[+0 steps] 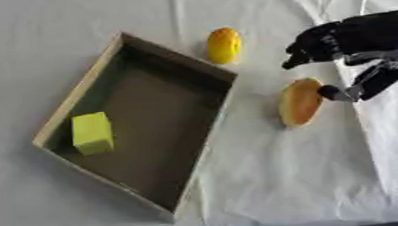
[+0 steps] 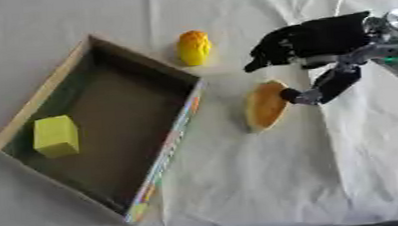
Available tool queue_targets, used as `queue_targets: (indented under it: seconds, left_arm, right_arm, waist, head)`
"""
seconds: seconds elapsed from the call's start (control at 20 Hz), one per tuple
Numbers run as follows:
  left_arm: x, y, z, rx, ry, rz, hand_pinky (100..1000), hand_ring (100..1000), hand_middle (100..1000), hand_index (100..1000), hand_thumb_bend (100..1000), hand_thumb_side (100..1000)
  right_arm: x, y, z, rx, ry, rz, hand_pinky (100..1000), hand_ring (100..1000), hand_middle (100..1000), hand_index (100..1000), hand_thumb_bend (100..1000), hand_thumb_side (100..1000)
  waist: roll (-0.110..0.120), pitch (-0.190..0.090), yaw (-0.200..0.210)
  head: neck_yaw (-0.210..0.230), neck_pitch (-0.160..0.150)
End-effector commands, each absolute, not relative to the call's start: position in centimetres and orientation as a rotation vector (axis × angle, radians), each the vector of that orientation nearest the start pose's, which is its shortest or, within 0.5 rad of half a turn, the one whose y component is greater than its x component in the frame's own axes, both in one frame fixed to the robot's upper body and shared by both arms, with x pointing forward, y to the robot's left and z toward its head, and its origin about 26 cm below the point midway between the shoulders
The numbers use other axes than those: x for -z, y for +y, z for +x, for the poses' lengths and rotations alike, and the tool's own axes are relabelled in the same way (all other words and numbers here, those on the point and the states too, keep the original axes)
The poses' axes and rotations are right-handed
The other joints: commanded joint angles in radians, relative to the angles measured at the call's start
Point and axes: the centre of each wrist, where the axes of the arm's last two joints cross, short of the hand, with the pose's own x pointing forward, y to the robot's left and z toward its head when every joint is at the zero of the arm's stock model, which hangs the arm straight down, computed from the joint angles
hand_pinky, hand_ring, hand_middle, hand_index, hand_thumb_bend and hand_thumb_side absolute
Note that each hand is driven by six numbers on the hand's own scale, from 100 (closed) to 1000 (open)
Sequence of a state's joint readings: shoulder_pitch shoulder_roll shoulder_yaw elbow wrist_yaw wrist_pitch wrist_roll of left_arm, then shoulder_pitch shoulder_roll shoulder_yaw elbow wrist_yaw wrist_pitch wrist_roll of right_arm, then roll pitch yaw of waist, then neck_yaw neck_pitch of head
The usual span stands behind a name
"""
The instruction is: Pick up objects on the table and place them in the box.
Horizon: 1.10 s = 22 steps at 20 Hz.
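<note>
left eye view shows the right hand (image 1: 349,49) with thumb touching the flat orange piece (image 1: 300,102) beside the box (image 1: 76,91). fingers look open, apart from the thumb; if the contact is only sideways, the piece could slide away.

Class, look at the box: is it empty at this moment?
No: a yellow block already lies inside the box, near its left corner.

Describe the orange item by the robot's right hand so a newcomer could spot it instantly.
Start at the box on the white cloth, then look right of its right wall. The flat orange oval lies there, its right edge at the right hand thumb tip. The yellow piece farther back is smaller and rounder.
</note>
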<state>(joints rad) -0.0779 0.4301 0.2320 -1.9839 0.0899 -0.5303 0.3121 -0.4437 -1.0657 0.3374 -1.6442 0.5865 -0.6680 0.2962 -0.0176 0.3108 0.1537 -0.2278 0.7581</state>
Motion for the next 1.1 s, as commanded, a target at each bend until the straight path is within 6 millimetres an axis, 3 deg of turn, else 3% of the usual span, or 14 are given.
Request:
queue_targets:
  seconds: [0.05,0.25,0.5,0.65,0.8,0.95,1.1]
  left_arm:
    - [-17.9,35.3,26.6,0.036,3.506,-0.609,855,748,728,832,100,593]
    - [-17.9,35.2,26.6,0.034,3.510,-0.602,855,747,728,832,100,593]
    - [-17.9,35.2,26.6,0.037,3.510,-0.598,856,747,726,832,100,593]
    - [-17.9,35.2,26.6,0.040,3.510,-0.596,856,745,725,832,100,593]
    - [-17.9,35.2,26.6,0.042,3.512,-0.597,856,745,724,831,100,593]
    - [-17.8,35.2,26.6,0.044,3.513,-0.598,856,744,723,831,100,593]
    - [-17.8,35.2,26.6,0.045,3.514,-0.598,857,743,722,830,100,593]
  right_arm:
    - [-22.7,-36.3,33.9,2.721,1.873,0.889,975,954,840,998,100,294]
    - [-22.3,-36.1,34.2,2.739,1.832,0.892,977,955,846,1000,100,333]
    - [-21.4,-36.1,34.5,2.801,1.758,0.875,979,957,845,998,100,449]
    - [-20.7,-36.2,34.6,2.852,1.711,0.859,975,948,809,966,100,448]
    - [-20.2,-36.3,34.7,2.879,1.715,0.838,961,917,679,876,100,338]
    - [-20.1,-36.2,34.6,2.852,1.806,0.824,931,863,569,778,100,328]
    - [-20.2,-36.0,34.4,2.792,1.961,0.824,831,704,438,656,100,294]
  waist:
    - [0.001,-0.014,0.001]
    - [0.001,-0.013,0.003]
    - [-0.001,-0.010,0.004]
    - [-0.001,-0.010,0.005]
    - [-0.001,-0.009,0.005]
    - [0.000,-0.008,0.004]
    - [0.000,-0.008,0.003]
  head:
    - [-0.020,-0.014]
    - [-0.035,-0.015]
    - [-0.039,-0.012]
    - [-0.039,-0.008]
    - [-0.037,-0.004]
    - [-0.025,0.002]
    - [-0.014,0.005]
